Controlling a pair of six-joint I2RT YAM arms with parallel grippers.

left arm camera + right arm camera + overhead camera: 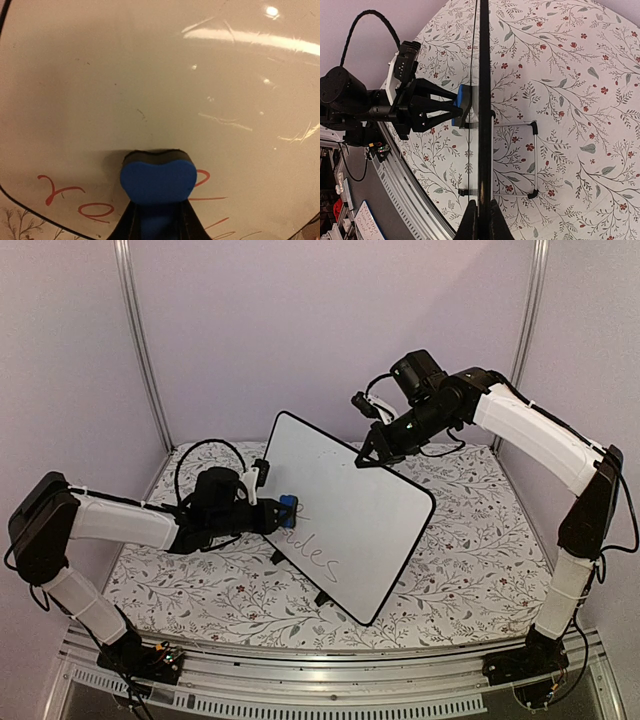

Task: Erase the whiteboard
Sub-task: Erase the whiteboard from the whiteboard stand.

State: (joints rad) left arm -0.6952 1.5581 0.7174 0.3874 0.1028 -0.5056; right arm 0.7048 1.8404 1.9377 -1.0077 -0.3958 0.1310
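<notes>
From the top view, the whiteboard (352, 502) stands tilted near the middle of the table (480, 540), turned diagonally with one rounded corner toward the back wall (300, 320) and another toward the near rail (330, 675). Its face is smooth, white and thinly rimmed in black, with handwriting (312, 557) low on the left side. The left tool (277, 510) is closed on a small blue eraser (288, 506) that is pressed to the board just inside its left edge. The right tool (372, 453) pinches the upper right edge. Patterned cloth lies open on all sides of the board, wider on the right.

In the left wrist view, the eraser shows a rounded blue face with a dark pad behind it, flat against the glossy, scuffed surface. Red letters run either side of it, close to the board's curved lower rim. Above it the board is broad and unmarked.

In the right wrist view, the board is seen edge-on as a thin black line. This tool's two fingers are clamped on it, one on each side. A wire stand (535, 160) props the back. The floral cloth beyond is bare out to the curved table edge.
</notes>
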